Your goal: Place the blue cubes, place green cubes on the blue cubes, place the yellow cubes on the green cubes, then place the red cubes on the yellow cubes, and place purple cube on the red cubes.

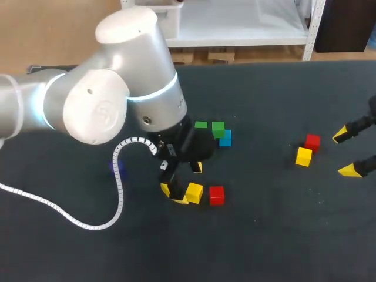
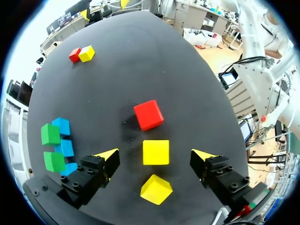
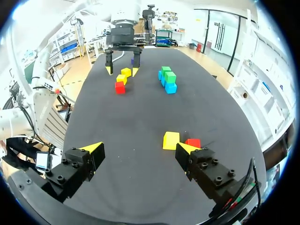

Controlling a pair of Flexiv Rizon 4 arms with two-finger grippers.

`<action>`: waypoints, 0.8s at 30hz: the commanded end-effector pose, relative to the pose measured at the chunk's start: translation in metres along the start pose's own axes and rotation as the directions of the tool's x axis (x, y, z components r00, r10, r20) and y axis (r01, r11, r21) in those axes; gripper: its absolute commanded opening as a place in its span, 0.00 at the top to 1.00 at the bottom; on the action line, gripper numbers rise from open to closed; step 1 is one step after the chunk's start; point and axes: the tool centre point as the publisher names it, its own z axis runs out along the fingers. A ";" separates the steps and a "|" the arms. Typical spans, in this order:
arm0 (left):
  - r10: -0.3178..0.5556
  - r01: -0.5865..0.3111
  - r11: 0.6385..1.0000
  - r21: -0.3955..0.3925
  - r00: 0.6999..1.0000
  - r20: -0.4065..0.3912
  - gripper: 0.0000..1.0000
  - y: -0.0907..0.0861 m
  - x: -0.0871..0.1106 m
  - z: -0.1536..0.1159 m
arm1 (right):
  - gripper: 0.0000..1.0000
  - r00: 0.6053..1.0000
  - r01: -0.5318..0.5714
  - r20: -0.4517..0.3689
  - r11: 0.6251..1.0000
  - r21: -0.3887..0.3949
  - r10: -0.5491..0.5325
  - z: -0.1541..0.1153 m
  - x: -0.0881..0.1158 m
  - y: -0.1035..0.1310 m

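Green cubes (image 2: pixel 50 134) already rest on blue cubes (image 2: pixel 61 125) near the middle of the dark counter (image 1: pixel 264 235). The later layers appear undone. A near yellow cube (image 1: pixel 194 192), a second yellow cube (image 2: pixel 156 189) and a red cube (image 1: pixel 217 195) lie loose under the left arm. A far yellow cube (image 1: pixel 303 157) touches a far red cube (image 1: pixel 312 141). A purple cube (image 1: pixel 116 167) shows dimly. The left end effector (image 2: pixel 156 155) hangs wide open astride the near yellow cube, with gaps on both sides. The right end effector (image 3: pixel 138 147), wide and empty, hovers beside the far pair.
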 end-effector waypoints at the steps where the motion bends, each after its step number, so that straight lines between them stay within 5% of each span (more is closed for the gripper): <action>1: -0.008 0.008 1.000 0.001 1.000 -0.012 0.00 0.004 -0.001 0.003 | 0.00 1.000 0.001 0.003 1.000 0.000 -0.001 0.000 0.000 0.000; 7: -0.039 0.038 0.999 -0.015 0.999 -0.030 0.07 0.005 -0.003 0.008 | 0.00 1.000 0.001 0.003 1.000 0.000 -0.001 0.000 0.000 0.000; 17: -0.078 0.075 0.996 -0.038 0.994 -0.080 0.65 -0.004 -0.004 0.013 | 0.00 1.000 0.001 0.003 1.000 0.000 -0.001 0.000 0.000 0.000; 20: -0.083 0.079 0.996 -0.050 0.993 -0.083 0.96 -0.003 -0.003 0.012 | 0.00 1.000 0.001 0.003 1.000 0.000 -0.001 0.000 0.000 0.000; 24: -0.087 0.081 0.994 -0.079 0.993 -0.082 1.00 0.000 0.000 0.005 | 0.00 1.000 0.001 0.003 1.000 0.000 -0.001 0.000 0.000 0.000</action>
